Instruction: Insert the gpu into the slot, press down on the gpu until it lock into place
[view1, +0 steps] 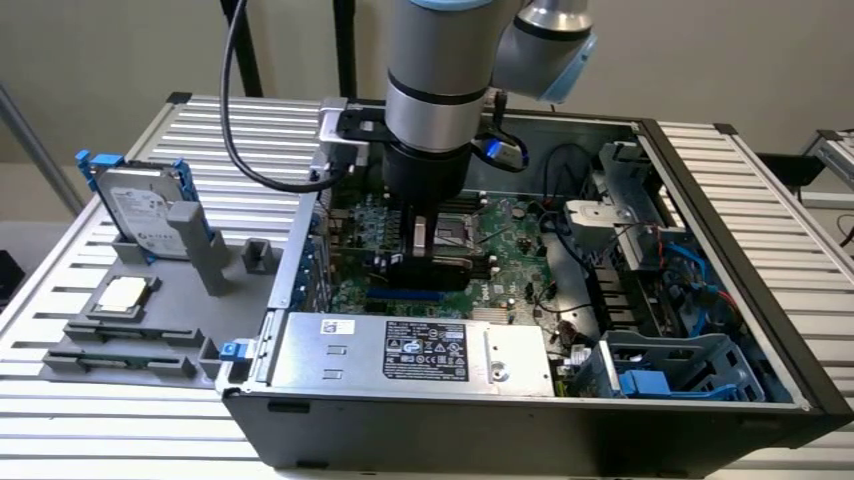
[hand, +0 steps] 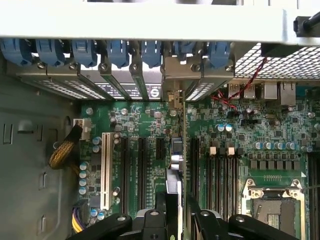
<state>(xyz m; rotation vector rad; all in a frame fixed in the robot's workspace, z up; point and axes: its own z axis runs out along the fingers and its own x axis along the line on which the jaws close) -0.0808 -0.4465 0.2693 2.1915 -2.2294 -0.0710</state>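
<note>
My gripper is clamped tight on the card, edge-down so it meets the blue slot at its 6 o'clock.

Matt green motherboard, blue plastic clips

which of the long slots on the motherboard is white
The white slot nearest the yellow cable bundle; the other long slots are black or blue.
</note>
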